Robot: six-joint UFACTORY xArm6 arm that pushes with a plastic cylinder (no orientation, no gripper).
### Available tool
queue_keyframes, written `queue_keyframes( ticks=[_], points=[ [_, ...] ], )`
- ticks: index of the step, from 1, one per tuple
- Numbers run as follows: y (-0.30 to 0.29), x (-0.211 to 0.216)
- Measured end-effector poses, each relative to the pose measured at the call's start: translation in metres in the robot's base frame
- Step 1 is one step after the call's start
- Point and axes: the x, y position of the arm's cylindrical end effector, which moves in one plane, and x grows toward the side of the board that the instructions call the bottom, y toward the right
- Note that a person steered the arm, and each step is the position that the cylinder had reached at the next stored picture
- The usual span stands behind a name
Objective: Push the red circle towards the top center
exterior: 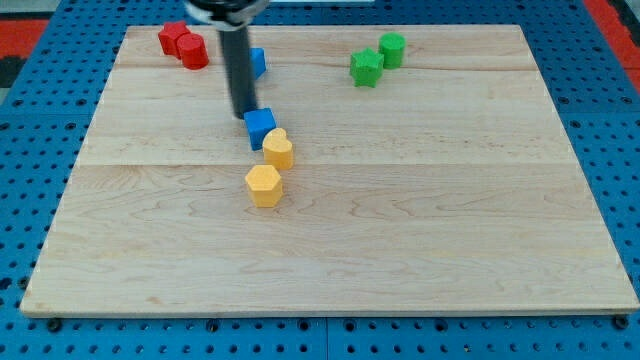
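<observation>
The red circle (194,51), a short red cylinder, stands near the board's top left, touching a second red block (171,38) just to its upper left. My tip (244,113) is at the lower end of the dark rod, below and to the right of the red circle and clear of it. The tip sits right at the top left edge of a blue cube (260,127); I cannot tell whether they touch. Another blue block (257,62) is partly hidden behind the rod.
Two yellow blocks (278,149) (264,185) lie just below the blue cube. A green star-shaped block (366,68) and a green cylinder (392,49) stand at the top right. The wooden board (450,200) lies on a blue pegboard.
</observation>
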Motion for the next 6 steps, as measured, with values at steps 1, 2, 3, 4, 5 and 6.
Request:
queue_keyframes(
  ticks=[1, 2, 3, 4, 5, 6],
  points=[
    [-0.037, -0.032],
    [-0.068, -0.068],
    [-0.1, -0.099],
    [-0.147, -0.105],
    [-0.121, -0.106],
    [-0.06, -0.112]
  ],
)
